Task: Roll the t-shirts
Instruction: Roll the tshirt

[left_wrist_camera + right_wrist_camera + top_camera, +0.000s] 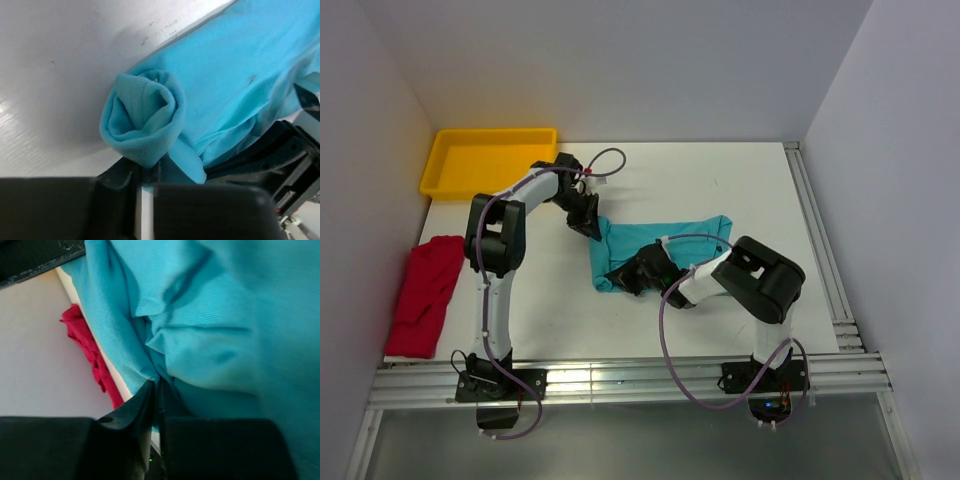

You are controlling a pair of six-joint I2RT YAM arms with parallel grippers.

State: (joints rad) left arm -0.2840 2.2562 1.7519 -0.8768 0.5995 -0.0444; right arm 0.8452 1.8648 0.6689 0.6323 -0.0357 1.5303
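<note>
The teal t-shirt [665, 243] lies folded mid-table, its left edge curled into a loose roll [142, 120]. My left gripper [588, 222] is at the far end of that roll, and its jaws [150, 171] are pinched shut on teal fabric just under the curl. My right gripper [625, 277] is at the near end of the roll, and in its wrist view the gripper [159, 389] is shut on a bunched fold of the same shirt [210, 340]. The red t-shirt [425, 293] lies folded flat at the table's left edge, apart from both grippers.
A yellow tray [485, 160] stands at the back left corner. Walls close in the table on the left, back and right. A metal rail [620, 380] runs along the near edge by the arm bases. The red t-shirt [90, 347] shows past the teal cloth.
</note>
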